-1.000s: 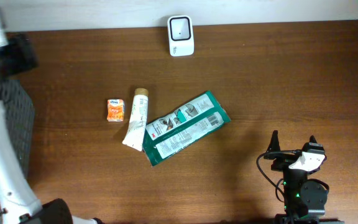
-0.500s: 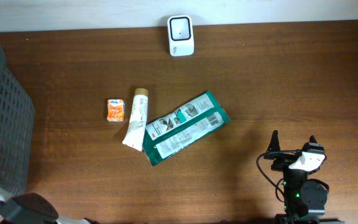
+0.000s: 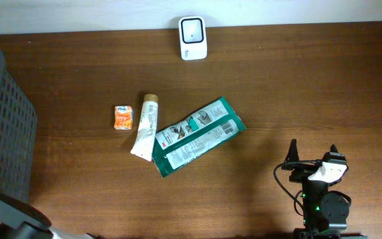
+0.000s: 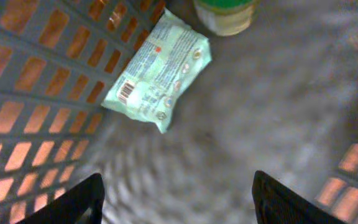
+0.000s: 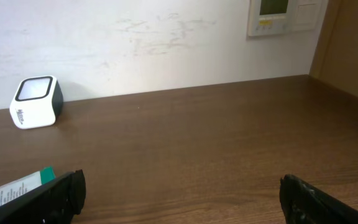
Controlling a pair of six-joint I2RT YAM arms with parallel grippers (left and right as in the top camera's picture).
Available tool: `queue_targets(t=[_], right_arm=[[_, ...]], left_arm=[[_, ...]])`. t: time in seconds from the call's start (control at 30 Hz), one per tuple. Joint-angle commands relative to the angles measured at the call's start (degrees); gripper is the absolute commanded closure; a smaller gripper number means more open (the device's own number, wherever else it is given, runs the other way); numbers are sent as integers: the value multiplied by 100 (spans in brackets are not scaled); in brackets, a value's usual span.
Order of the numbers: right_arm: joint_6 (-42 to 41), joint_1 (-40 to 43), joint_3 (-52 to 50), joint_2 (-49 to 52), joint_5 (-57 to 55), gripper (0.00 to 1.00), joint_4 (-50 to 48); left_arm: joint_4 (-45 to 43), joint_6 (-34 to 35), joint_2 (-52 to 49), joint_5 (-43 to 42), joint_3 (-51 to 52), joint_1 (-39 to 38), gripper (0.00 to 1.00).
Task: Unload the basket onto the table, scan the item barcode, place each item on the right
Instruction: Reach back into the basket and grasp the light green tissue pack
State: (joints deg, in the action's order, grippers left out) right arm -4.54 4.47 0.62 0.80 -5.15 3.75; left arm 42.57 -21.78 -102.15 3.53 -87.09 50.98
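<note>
The left claw [image 4: 176,186] hangs inside the basket [image 4: 36,56], its 2 fingers [image 4: 73,202] spread wide apart with nothing between them. Ahead of it and a little to its left, a pale packet [image 4: 157,71] lies flat on the basket floor against the lattice side, its barcode [image 4: 126,92] face up at the corner nearest that side. Farther ahead, past the packet, stands a jar [image 4: 225,12] with a green lid, cut off by the frame edge; this whole view is blurred. The right claw [image 5: 179,193] sits low over the counter [image 5: 197,143], well apart from everything on it, its 2 fingers also wide apart and empty. Far ahead of it and to its left, the scanner [image 5: 36,101] stands at the back edge of the counter by the wall [image 5: 166,43], window up. Nearer, also to its left, a green pouch [image 3: 197,136] lies printed side up at a slant. A white tube [image 3: 144,133] lies just beside the pouch's far end, perhaps touching it, and an orange packet [image 3: 123,117] lies just beside the tube on the side away from the claw. Seen from overhead, the basket stands at the counter's left edge, well apart from the right claw, with these 3 loose items between them.
</note>
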Motion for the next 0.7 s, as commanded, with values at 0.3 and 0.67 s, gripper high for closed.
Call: queue_targets(t=[0.3, 0.67], right_arm=[[-17, 42, -31, -44, -90, 2, 35], [-17, 42, -31, -44, -90, 2, 35]], left_arm=[[-1025, -916, -1104, 601, 76, 20, 34], [-1563, -1005, -1805, 831, 76, 20, 38]])
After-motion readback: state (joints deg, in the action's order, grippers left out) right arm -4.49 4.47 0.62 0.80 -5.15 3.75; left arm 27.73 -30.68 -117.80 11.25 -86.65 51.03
